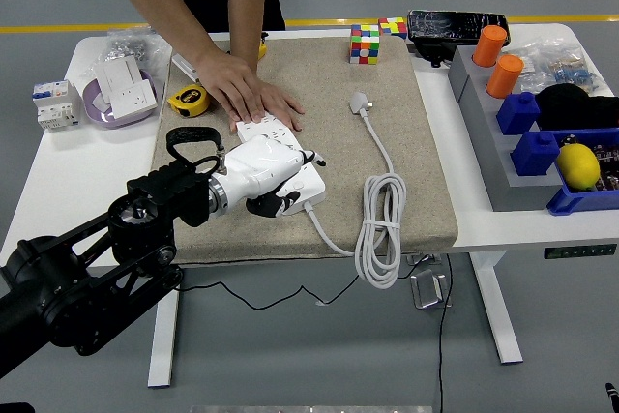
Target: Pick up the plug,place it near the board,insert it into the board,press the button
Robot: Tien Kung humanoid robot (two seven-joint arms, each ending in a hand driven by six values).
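On the beige felt mat [426, 210], left half: white plastic power strip [280, 157], far end pinned by a person's hand [250, 99], likely steadying it. Robot's left hand [276, 176], fingers curled, nothing grasped, over near end. White plug [360, 103] unplugged, toward far edge.

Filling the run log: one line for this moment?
left hand: curled over power strip | plug: lying loose on mat | person's hand: steadying strip

The power strip [280, 166] is hemmed in by the person's hand [250, 94] at its far end. Open mat [329, 84] is left around the plug [360, 103]; the coiled cable [382, 224] blocks the right.
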